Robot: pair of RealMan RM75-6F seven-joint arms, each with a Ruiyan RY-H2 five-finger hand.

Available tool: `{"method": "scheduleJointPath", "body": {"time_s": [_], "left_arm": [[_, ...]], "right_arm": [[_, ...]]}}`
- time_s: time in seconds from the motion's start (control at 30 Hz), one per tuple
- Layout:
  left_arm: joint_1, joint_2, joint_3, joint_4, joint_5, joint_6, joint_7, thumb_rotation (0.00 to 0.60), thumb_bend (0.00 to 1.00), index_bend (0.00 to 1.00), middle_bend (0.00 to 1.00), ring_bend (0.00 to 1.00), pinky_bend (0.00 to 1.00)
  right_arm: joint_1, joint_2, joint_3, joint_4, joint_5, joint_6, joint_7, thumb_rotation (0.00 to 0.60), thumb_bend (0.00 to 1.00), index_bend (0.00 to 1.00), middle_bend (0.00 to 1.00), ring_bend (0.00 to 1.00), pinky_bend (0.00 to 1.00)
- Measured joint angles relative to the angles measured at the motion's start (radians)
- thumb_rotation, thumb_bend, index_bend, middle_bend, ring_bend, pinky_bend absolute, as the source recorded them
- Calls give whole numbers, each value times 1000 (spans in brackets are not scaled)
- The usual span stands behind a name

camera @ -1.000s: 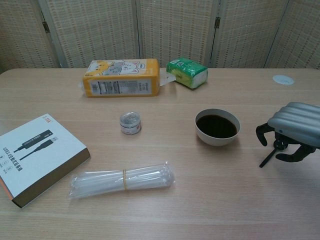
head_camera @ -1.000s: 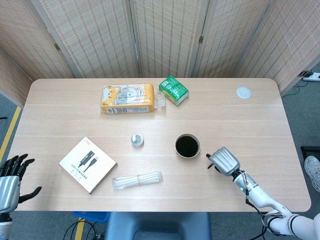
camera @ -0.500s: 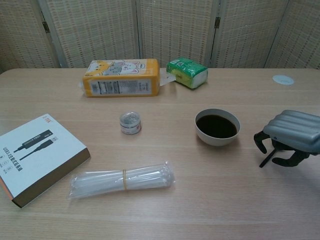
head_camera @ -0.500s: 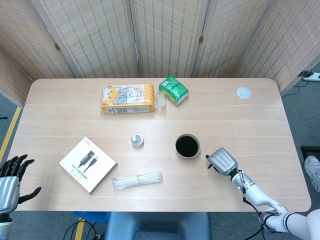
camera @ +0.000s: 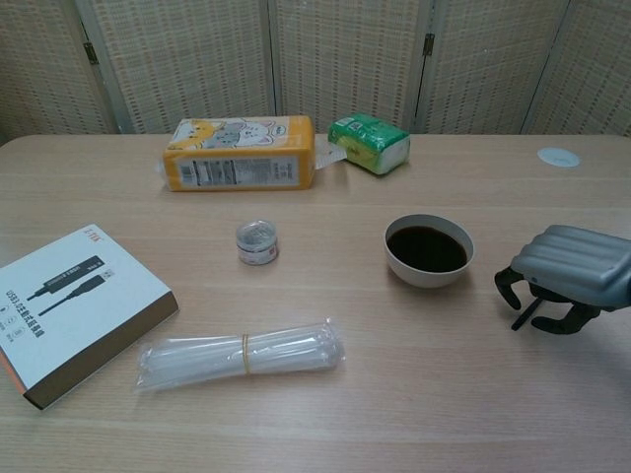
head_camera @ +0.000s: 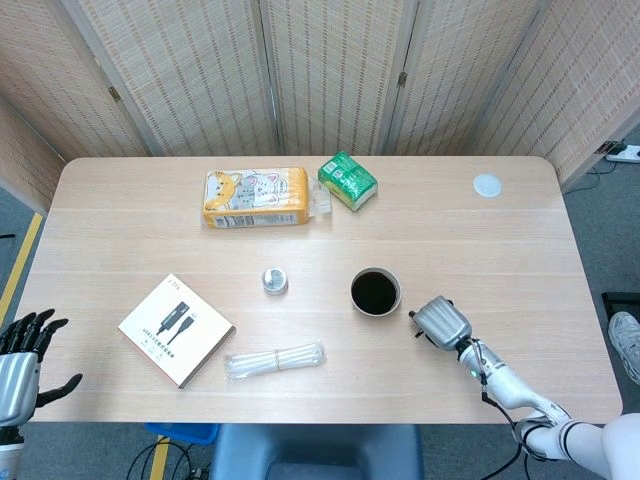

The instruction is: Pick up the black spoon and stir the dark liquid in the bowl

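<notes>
A white bowl [head_camera: 375, 291] [camera: 429, 249] of dark liquid stands right of the table's middle. Just to its right, my right hand [head_camera: 443, 322] [camera: 572, 266] hangs low over the table, palm down, fingers curled around the black spoon [camera: 523, 315]. Only a short slanted piece of the spoon shows under the fingers, its lower end touching the table; the rest is hidden by the hand. My left hand [head_camera: 20, 360] hovers off the table's front left corner with fingers spread, holding nothing.
A yellow tissue pack [head_camera: 256, 196] and a green packet [head_camera: 348, 180] lie at the back. A small tin [head_camera: 274, 280], a white cable box [head_camera: 176, 329] and a bag of clear straws [head_camera: 275, 360] sit left of the bowl. A white disc [head_camera: 487, 184] lies back right.
My right hand has sunk closer to the table and shifted slightly left toward the bowl, its fingers tightening around the spoon. The left hand has stayed put.
</notes>
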Motion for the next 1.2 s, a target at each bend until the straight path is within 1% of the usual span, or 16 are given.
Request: {"method": "scheduleJointPath", "body": {"time_s": [0.77,1.1,1.2], "left_arm": [[0,-2,-1,2,-4,-6,4,600,184,230,150,119,142],[-3,0,-2,-2,-5,-11,9,600,184,230,150,119,142],[-4,0,-3,-4,-4,-11,11,600,184,230,150,119,142]], "right_arm": [[11,-21,-10,42,9,-23,7,600,277,520,960,1000,1000],[11,-36,-14,72,5,-17,36,600,347,582,963,1000,1000],[10,-38,-15,77,1,-7,53,600,369,616,971,1000,1000]]}}
